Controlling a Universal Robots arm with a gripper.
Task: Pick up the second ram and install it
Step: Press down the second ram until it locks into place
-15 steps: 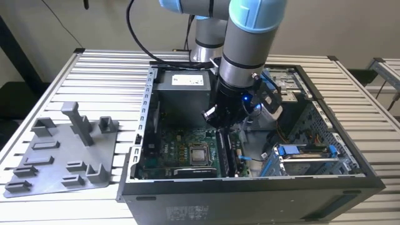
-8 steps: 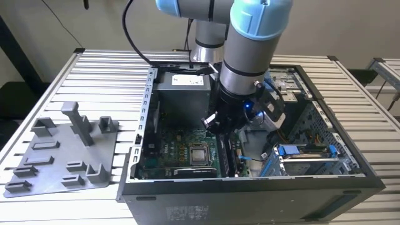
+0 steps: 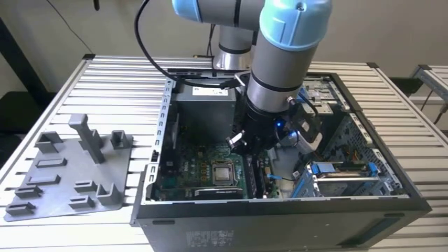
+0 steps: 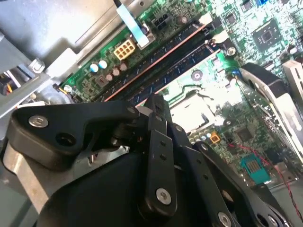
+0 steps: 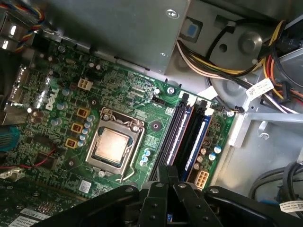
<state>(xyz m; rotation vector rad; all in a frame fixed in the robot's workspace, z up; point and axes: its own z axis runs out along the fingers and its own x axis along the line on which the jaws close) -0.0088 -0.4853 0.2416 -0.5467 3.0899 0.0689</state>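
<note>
While the gripper [image 5: 168,182] hangs closed over the motherboard's [image 5: 142,118] memory slots [image 5: 187,135], seating seems underway; firm, square pressing needed.

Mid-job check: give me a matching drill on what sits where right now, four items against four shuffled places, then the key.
1. grey fixture tray
2. processor socket
3. end effector
4. memory slots

A. middle of the green motherboard
B. beside the socket, near the board's edge
C. on the slatted table, outside the case, at the exterior view's left
D. inside the open case, over the board

Pairs: 1-C, 2-A, 3-D, 4-B
</note>
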